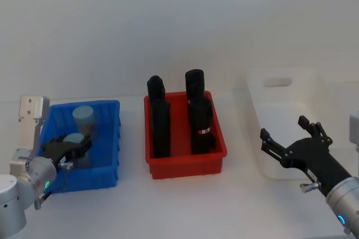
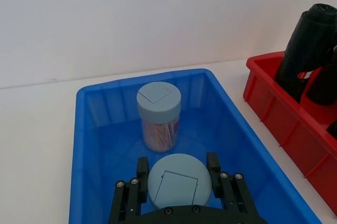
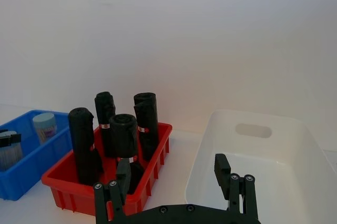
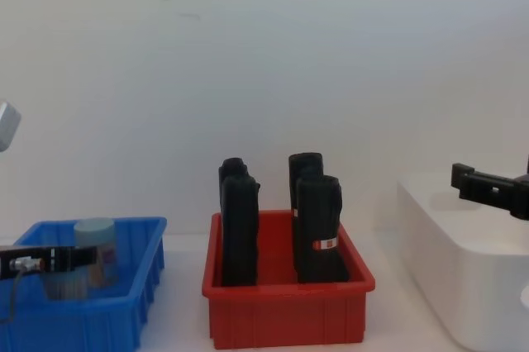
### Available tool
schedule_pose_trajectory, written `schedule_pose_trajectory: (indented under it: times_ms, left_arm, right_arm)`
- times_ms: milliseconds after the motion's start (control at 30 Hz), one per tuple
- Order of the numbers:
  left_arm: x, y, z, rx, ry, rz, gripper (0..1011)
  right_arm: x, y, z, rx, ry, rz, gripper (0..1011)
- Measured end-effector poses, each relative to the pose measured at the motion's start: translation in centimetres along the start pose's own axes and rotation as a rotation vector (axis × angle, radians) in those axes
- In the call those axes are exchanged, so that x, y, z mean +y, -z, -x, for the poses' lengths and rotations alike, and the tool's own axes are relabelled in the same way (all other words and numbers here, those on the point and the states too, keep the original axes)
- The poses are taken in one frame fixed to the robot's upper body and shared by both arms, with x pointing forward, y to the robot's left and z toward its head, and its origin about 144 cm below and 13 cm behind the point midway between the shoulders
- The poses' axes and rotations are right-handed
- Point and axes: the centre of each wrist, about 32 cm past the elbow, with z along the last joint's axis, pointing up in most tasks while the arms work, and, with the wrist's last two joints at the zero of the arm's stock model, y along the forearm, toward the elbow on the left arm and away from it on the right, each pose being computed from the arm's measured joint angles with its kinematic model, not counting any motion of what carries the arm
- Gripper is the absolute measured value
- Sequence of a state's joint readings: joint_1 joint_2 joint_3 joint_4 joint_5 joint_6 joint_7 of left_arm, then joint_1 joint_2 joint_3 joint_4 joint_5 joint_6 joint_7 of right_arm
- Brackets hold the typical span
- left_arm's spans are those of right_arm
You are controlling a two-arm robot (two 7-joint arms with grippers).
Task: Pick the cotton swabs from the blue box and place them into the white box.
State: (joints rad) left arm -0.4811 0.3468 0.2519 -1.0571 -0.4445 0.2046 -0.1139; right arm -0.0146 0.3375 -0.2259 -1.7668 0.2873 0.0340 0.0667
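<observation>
left gripper [image 2: 177, 167]: down inside the blue box [image 2: 105, 150], fingers [image 2: 142, 170] closed in on either side of a tub cap, looking pressed against it
near cotton swabs [image 2: 179, 184]: tub held between the left gripper's fingers, light blue cap up, low inside the box (can't tell if it has left the floor)
far cotton swabs [image 2: 159, 113]: second tub, upright, just beyond the left gripper's fingertips, apart from the held one
right gripper [image 1: 283, 128]: spread wide, nothing in it, hanging at the near end of the white box [image 3: 274, 166]
white box: under and beyond the right gripper, cavity bare
red bin [image 1: 185, 167]: on the desk [image 1: 185, 205] between the two grippers, holding four upright black rolls [image 1: 161, 121]
</observation>
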Motion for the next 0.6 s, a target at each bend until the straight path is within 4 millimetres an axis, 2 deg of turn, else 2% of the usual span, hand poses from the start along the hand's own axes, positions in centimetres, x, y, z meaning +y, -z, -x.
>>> schedule_pose_trajectory:
  times_ms: [367, 600]
  left_arm:
    - [0.7, -1.6, 0.3, -0.02, 0.022, 0.048, 669]
    - [1.7, -3.7, 0.9, -0.062, 0.06, 0.101, 670]
  right_arm:
    - [0.0, 0.0, 0.0, 0.0, 0.0, 0.0, 1002]
    - [0.0, 0.0, 0.0, 0.0, 0.0, 0.0, 1002]
